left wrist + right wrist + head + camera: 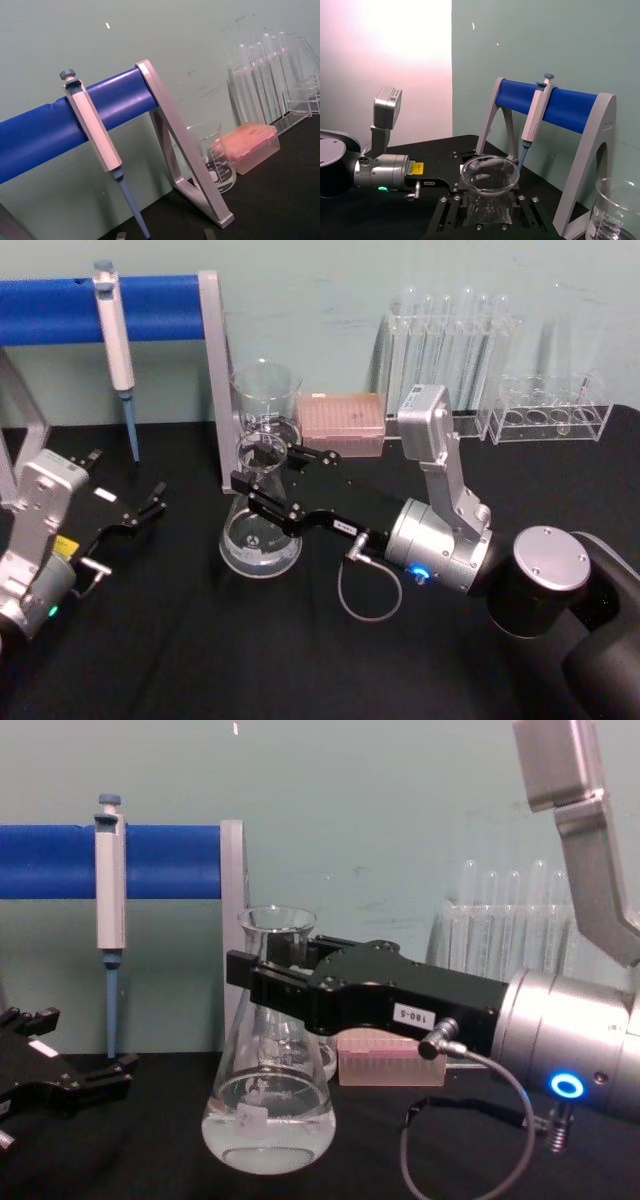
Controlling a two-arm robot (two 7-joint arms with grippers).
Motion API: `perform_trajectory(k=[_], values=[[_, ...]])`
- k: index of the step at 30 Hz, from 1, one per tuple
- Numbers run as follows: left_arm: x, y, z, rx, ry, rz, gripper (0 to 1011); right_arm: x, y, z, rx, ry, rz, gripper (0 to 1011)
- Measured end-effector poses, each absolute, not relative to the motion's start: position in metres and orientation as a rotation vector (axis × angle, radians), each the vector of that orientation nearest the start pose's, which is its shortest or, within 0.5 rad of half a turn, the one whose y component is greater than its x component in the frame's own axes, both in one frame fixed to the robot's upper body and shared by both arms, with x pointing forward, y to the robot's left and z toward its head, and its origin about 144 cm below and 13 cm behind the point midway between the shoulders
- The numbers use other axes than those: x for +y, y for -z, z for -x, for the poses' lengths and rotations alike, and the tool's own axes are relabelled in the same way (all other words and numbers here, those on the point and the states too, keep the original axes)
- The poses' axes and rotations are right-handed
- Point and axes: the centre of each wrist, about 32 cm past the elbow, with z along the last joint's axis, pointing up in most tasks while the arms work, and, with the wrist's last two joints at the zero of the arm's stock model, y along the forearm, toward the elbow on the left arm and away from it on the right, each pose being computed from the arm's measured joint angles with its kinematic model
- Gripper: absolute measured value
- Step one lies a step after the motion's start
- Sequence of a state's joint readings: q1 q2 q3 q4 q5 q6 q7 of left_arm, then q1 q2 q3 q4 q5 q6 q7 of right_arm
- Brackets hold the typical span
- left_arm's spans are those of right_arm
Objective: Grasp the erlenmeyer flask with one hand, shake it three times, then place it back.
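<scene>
The right gripper (264, 486) is reaching in from the lower right of the head view toward the centre, its black jaws pressing in on the narrow neck of the erlenmeyer flask (260, 530) from both sides, just below the flared rim. The flask is standing upright a little left of centre in that view, with its wide base low on the black table (180, 640). I cannot tell whether the base is resting on the cloth or hanging just clear of it. In the chest view a shallow layer of clear liquid is lying in the bottom of the flask, and a small white numbered label is showing on the side of the gripper body. A grey cable (368, 595) is looping down from the silver wrist, where a blue ring light is glowing. Behind the flask, toward the upper centre, a straight-walled beaker (266, 392) is standing just beside the grey leg of a blue-bar stand (60, 308). A pipette (112, 330) is hanging from the bar in the upper left. A pink tip box (343, 422) is sitting right of the beaker, and clear test tube racks (450, 350) are lining the upper right. The left gripper (150, 503) is sitting idle at the left edge, well apart from the flask, with its fingers spread and holding nothing.
</scene>
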State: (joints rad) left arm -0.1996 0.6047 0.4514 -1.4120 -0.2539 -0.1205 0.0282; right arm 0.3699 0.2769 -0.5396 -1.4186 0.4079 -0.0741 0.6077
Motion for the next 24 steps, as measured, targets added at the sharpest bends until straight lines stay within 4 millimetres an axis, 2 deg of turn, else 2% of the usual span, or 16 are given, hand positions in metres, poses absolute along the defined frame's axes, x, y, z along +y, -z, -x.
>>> perform_trajectory(k=[11,17,24], values=[[0.310,-1.140,-0.489,-0.285,-1.248,-0.304,1001,-0.173,-1.189,-0.526,-0.105,0.559,-0.070,456],[0.310,-1.140,-0.489,-0.285,-1.248,-0.304,1001,-0.195,-1.191,-0.519,-0.125,0.681,-0.069,456],[0.310,-1.140,-0.489,-0.285,-1.248,-0.304,1001,-0.228,-1.192,-0.502,-0.137,0.861,-0.065,456]])
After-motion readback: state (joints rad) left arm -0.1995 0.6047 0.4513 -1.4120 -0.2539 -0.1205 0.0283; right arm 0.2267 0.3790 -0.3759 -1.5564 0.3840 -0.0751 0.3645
